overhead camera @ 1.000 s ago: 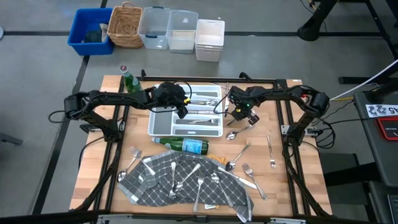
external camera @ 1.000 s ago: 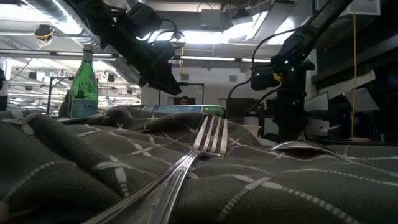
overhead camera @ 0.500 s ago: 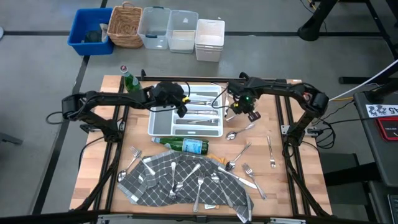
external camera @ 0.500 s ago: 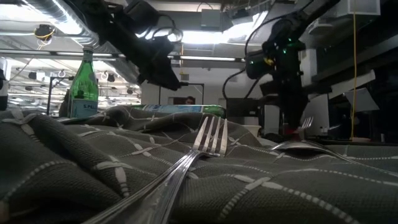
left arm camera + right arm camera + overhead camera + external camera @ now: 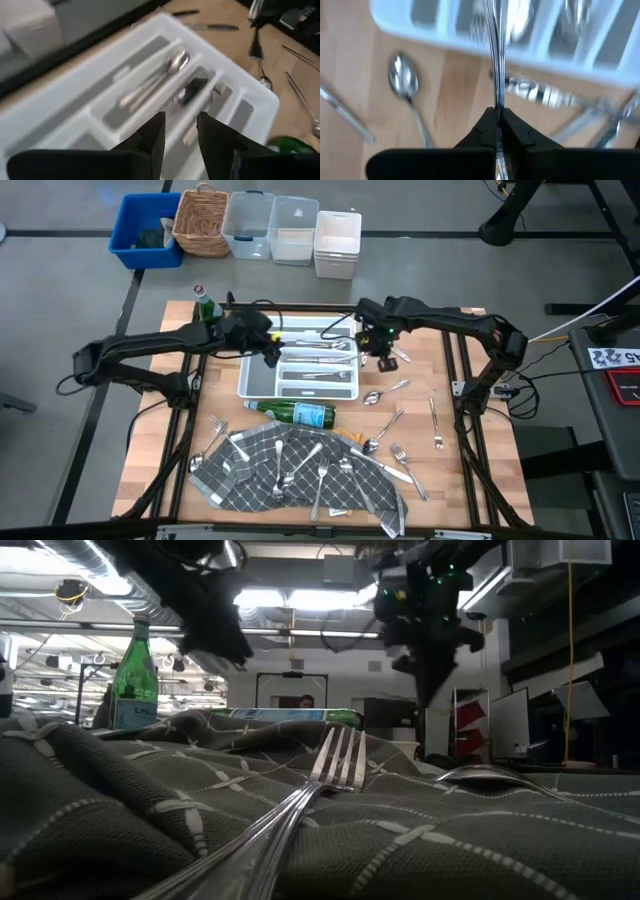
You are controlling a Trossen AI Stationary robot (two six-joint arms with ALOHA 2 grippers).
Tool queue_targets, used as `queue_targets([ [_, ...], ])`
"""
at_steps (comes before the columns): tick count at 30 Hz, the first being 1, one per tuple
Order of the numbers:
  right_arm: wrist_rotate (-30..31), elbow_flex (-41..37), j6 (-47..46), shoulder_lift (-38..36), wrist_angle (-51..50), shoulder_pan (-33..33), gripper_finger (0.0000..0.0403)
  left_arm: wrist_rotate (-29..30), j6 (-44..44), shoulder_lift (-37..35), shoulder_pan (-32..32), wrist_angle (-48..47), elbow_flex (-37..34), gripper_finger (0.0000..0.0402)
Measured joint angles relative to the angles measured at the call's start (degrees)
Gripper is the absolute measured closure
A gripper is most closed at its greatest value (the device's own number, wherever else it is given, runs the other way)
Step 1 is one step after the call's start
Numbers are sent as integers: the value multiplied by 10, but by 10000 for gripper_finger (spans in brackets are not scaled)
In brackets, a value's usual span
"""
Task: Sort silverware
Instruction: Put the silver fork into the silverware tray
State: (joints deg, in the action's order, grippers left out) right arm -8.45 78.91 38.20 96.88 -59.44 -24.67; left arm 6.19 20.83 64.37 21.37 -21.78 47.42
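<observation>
Silverware lies in three places. Some is in the white tray (image 5: 300, 385), several pieces are on the grey patterned cloth (image 5: 290, 472), and loose pieces such as a spoon (image 5: 372, 396) lie on the wood right of the tray. My left gripper (image 5: 270, 352) (image 5: 180, 129) hovers open over the tray's left compartments with nothing between its fingers. My right gripper (image 5: 385, 358) (image 5: 497, 111) is raised just off the tray's right side. It is shut on one slim silver piece (image 5: 495, 60), too blurred to tell whether fork, spoon or knife. My right gripper pinches the slim silver piece between its two fingers at one end (image 5: 496, 97). The fingers come from above, pointing steeply down, and the piece lies across them. It sticks out sideways from the fingers, lifted clear, its free end toward the tray's edge (image 5: 485, 40).
A green bottle (image 5: 300, 415) lies on its side between tray and cloth; another (image 5: 206, 308) stands upright at the table's far left. More forks (image 5: 400, 456) (image 5: 437, 426) lie right of the cloth. Bins and a basket (image 5: 200, 220) stand on the floor beyond the table.
My right gripper has risen well above the table top, rolled about its own axis, and shifted a little toward the far edge and the tray. My left gripper has drawn back toward the table's left edge and risen, staying over the tray.
</observation>
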Motion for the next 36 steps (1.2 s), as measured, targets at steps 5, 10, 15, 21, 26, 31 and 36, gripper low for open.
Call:
queue_targets([
  [5, -12, 0, -9, 5, 89, 55, 388, -34, 75, -55, 0, -101, 0, 302],
  [10, -13, 1, -85, 29, 183, 87, 389, -75, 100, -96, 0, -181, 0, 302],
  [15, -12, 1, -150, 64, 237, 97, 389, -77, 106, -118, -12, -231, 0, 302],
  [21, -26, 1, -241, 109, 278, 101, 389, -77, 120, -124, -35, -274, 0, 302],
  [26, -26, 1, -243, 134, 301, 101, 389, -122, 152, -124, -61, -318, 0, 302],
  [31, -26, 1, -243, 152, 316, 101, 386, -199, 198, -124, -94, -365, 0, 302],
  [36, -24, 1, -243, 169, 331, 101, 373, -249, 246, -124, -145, -414, 0, 302],
])
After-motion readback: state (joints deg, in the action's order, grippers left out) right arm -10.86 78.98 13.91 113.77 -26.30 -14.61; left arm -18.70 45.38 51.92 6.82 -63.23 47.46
